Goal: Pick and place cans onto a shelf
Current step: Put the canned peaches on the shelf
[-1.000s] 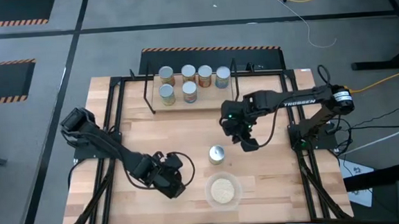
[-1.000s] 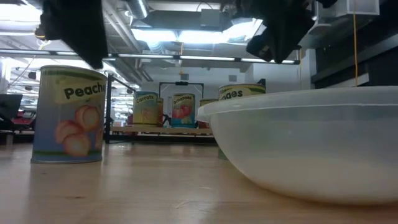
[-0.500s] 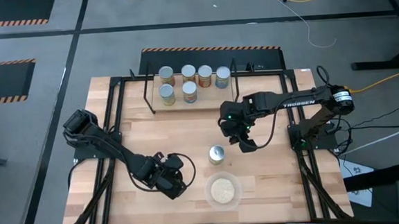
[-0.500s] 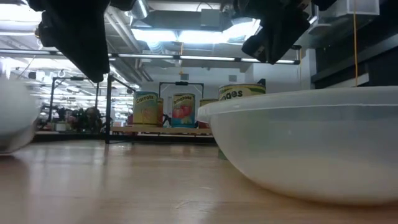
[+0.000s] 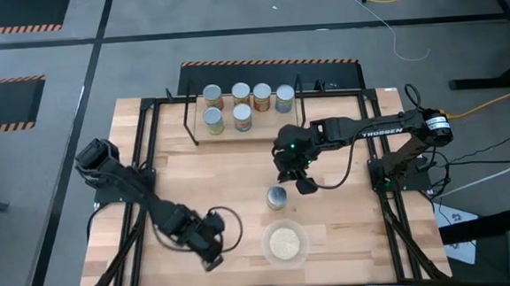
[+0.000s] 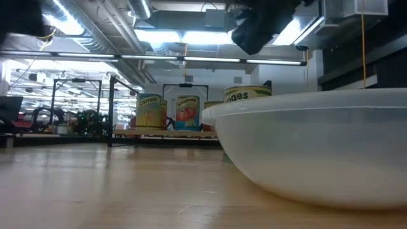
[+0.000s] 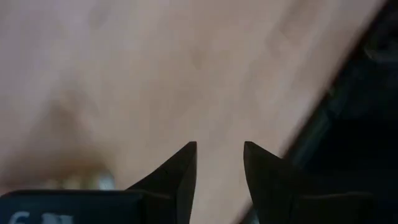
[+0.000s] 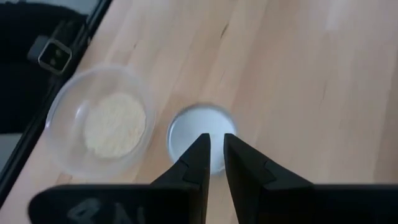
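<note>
Several cans (image 5: 240, 94) stand in two rows on the shelf (image 5: 276, 122) at the table's far side. One more can (image 5: 277, 197) stands alone mid-table; its silver top (image 8: 189, 127) shows in the right wrist view. My right gripper (image 5: 300, 183) hovers just right of and above it, fingers (image 8: 213, 140) a narrow slit apart, nothing between them. My left gripper (image 5: 210, 255) hangs near the table's front edge, left of the bowl. It points down at bare wood and is open (image 7: 219, 146) with nothing in it.
A clear bowl (image 5: 284, 243) of pale grains stands near the front edge, just in front of the lone can, and fills the right of the low view (image 6: 311, 146). Black frame rails (image 5: 150, 167) run along the table's sides. Bare wood lies between shelf and can.
My left gripper has moved toward the table's near edge and a little left, turning as it went. A peach-labelled can that stood at the left of the low view became a pale blur at its edge and is now out of that view. My right gripper has tipped toward the lone can.
</note>
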Robot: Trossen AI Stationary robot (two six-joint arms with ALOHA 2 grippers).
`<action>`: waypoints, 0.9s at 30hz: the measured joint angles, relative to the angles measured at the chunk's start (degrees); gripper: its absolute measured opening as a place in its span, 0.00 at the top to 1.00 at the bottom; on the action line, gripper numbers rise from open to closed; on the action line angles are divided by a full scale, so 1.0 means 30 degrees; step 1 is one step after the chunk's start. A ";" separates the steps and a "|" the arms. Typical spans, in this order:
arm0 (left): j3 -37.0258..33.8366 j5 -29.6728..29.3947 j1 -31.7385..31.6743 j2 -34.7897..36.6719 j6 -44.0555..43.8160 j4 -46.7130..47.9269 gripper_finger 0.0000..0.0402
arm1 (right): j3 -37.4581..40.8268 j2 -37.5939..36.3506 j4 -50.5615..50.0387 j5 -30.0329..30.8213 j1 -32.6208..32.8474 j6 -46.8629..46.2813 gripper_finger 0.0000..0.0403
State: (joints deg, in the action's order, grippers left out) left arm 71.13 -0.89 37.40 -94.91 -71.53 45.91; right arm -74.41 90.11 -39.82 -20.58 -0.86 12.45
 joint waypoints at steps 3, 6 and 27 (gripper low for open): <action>0.0009 0.0944 0.1202 0.0075 -0.2057 0.0103 0.69 | 0.0000 0.0000 0.0943 -0.0001 0.0000 -0.0004 0.87; 0.0007 0.1983 0.2529 0.0049 -0.4645 0.0681 0.69 | 0.0000 0.0000 0.1245 0.0001 0.0000 0.0001 0.87; 0.0002 0.5199 0.6594 0.0049 -1.7631 0.7036 0.69 | 0.0000 0.0000 0.1321 0.0001 0.0000 0.0008 0.87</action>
State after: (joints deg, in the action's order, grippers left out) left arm 71.14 14.71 57.18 -94.76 -124.43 67.02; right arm -74.41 90.11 -35.86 -20.58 -0.86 12.47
